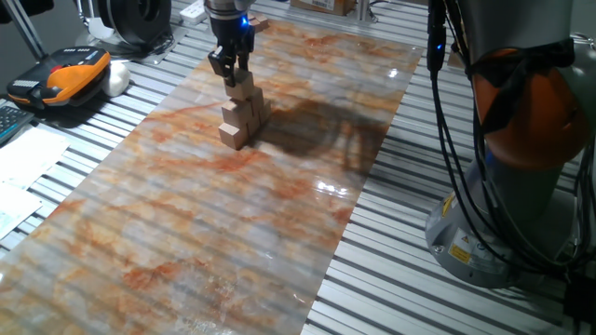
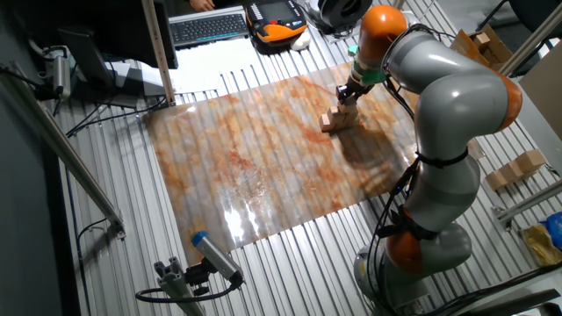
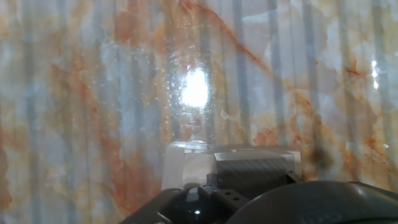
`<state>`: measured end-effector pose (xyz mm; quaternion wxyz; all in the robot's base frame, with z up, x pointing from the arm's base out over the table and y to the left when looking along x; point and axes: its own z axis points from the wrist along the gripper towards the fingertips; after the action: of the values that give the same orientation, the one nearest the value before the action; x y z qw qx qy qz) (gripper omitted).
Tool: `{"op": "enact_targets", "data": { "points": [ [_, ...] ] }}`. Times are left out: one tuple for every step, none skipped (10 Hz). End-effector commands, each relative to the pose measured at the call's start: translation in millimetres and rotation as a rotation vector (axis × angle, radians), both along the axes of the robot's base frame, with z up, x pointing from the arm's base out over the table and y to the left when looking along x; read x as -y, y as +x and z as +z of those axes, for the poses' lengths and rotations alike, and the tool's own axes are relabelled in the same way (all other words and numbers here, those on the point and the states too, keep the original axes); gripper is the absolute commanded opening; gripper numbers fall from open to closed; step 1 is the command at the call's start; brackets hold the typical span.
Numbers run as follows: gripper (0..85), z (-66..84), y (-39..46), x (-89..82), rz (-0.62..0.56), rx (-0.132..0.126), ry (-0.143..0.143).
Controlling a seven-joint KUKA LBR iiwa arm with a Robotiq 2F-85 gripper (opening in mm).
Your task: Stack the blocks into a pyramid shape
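Jaws at pyramid top, mat open

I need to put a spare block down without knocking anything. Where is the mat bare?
The marbled mat is bare from the block stack to its near edge, and across its reflective right side. It is crowded only at the stack, where the tool sits.
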<state>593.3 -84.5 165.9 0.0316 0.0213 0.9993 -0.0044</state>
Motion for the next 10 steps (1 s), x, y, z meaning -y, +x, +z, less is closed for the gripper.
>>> {"op": "enact_targets", "data": {
  "points": [
    [0.0,-0.4,0.1,0.4,-0.003,0.000,0.000],
    [0.0,-0.8,0.1,0.9,-0.009,0.000,0.000],
    [0.0,-1.3,0.0,1.3,-0.015,0.000,0.005],
    [0.0,-2.1,0.0,1.6,-0.021,0.000,0.009],
    [0.0,-3.0,0.4,1.9,-0.022,0.000,0.009],
    [0.0,-3.9,0.5,2.4,-0.024,0.002,0.011],
    [0.0,-4.6,0.8,2.5,-0.025,0.003,0.011],
    [0.0,-4.6,0.9,2.5,-0.027,0.003,0.011],
    [0.0,-4.7,0.9,2.5,-0.030,0.003,0.012],
    [0.0,-4.7,1.0,2.4,-0.034,0.005,0.012]
  ]
}}
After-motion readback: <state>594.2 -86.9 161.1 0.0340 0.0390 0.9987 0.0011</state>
